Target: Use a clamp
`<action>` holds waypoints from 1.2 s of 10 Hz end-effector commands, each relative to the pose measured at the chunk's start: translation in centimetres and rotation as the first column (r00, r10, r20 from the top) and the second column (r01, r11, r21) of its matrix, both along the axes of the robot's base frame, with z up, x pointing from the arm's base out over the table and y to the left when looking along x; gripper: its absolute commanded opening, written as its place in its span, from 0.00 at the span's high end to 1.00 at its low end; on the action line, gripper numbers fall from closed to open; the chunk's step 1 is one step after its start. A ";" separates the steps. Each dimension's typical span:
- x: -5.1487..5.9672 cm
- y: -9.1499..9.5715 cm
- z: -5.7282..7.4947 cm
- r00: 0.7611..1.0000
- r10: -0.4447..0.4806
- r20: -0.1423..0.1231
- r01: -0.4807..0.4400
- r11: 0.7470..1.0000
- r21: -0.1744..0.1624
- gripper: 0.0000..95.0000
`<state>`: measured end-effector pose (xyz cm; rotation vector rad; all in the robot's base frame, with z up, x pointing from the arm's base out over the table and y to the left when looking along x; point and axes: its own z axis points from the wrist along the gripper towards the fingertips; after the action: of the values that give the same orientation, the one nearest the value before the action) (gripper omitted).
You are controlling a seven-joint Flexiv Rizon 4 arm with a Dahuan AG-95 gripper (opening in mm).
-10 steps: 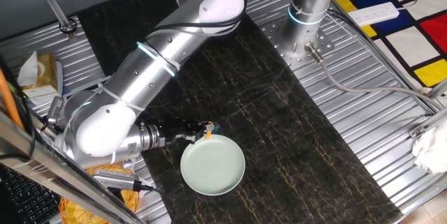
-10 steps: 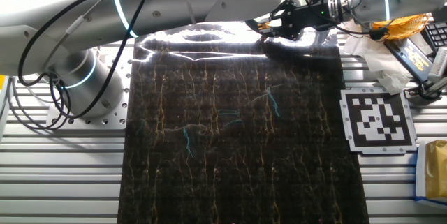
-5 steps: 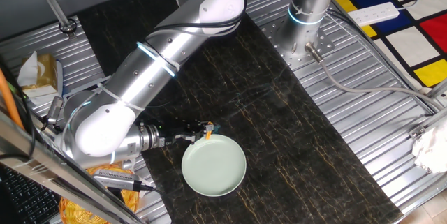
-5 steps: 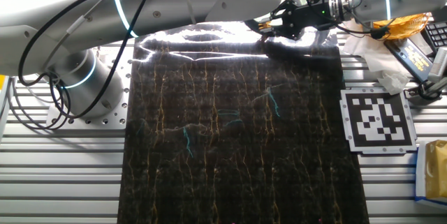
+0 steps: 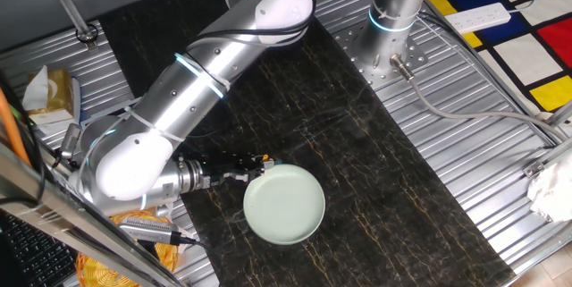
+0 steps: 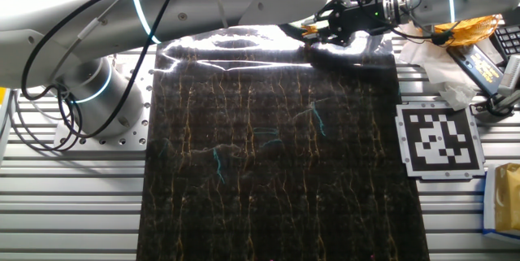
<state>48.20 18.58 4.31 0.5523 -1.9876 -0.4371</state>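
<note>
Tiny orange-yellow clamp point(image 5: 264, 158), barely visible, pinched between tips of black gripper point(image 5: 256, 163), touching rim of pale green plate point(image 5: 284, 203) near mat point(image 5: 357, 162) edge. Orange glint in other view too.

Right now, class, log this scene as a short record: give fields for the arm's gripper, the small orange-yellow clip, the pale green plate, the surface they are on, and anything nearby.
gripper: black two-finger gripper, at the plate's rim; open or shut unclear
clip: small orange-yellow clip, at the gripper tips, mostly hidden
plate: round pale green plate, flat on the mat, nothing on it
surface: dark marbled mat over a ribbed metal table
nearby: black-and-white marker tag beside the mat
</note>
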 end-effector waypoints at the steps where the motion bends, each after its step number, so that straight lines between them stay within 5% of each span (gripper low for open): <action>1: 5.4 -0.3 2.6 1.000 0.005 -0.001 -0.005 1.000 0.006 0.40; 2: 5.4 -0.3 2.6 1.000 0.006 -0.001 -0.006 1.000 0.007 0.40; 4: 5.4 -0.3 2.6 1.000 0.010 0.001 -0.010 1.000 0.014 0.00; 8: 5.4 -0.4 2.9 1.000 0.012 0.000 -0.012 1.000 0.006 0.00; 12: 5.2 -1.6 4.5 1.000 0.014 0.022 -0.014 1.000 0.013 0.00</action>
<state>49.43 17.10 7.03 0.5813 -2.0038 -0.4380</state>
